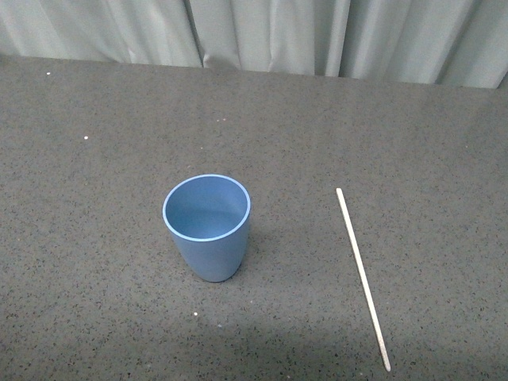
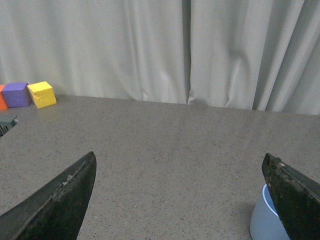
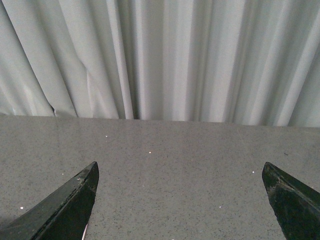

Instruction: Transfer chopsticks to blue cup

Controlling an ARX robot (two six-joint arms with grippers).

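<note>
The blue cup (image 1: pixel 207 226) stands upright and empty near the middle of the dark speckled table (image 1: pixel 95 238). The single cream-white chopstick (image 1: pixel 362 275) lies flat on the table to the cup's right, running from far to near, apart from the cup. Neither arm shows in the front view. My left gripper (image 2: pixel 179 155) is open and empty above the table, and the cup (image 2: pixel 262 222) shows partly behind one of its fingers (image 2: pixel 295 200). My right gripper (image 3: pixel 180 164) is open and empty; a pale sliver (image 3: pixel 84 233) by one finger may be the chopstick.
A pale curtain (image 1: pixel 262 32) hangs along the table's far edge. In the left wrist view a yellow block (image 2: pixel 42 94), a purple block (image 2: pixel 16 94) and an orange block (image 2: pixel 2 97) sit by the curtain, with a grey object (image 2: pixel 6 122) at the picture's edge.
</note>
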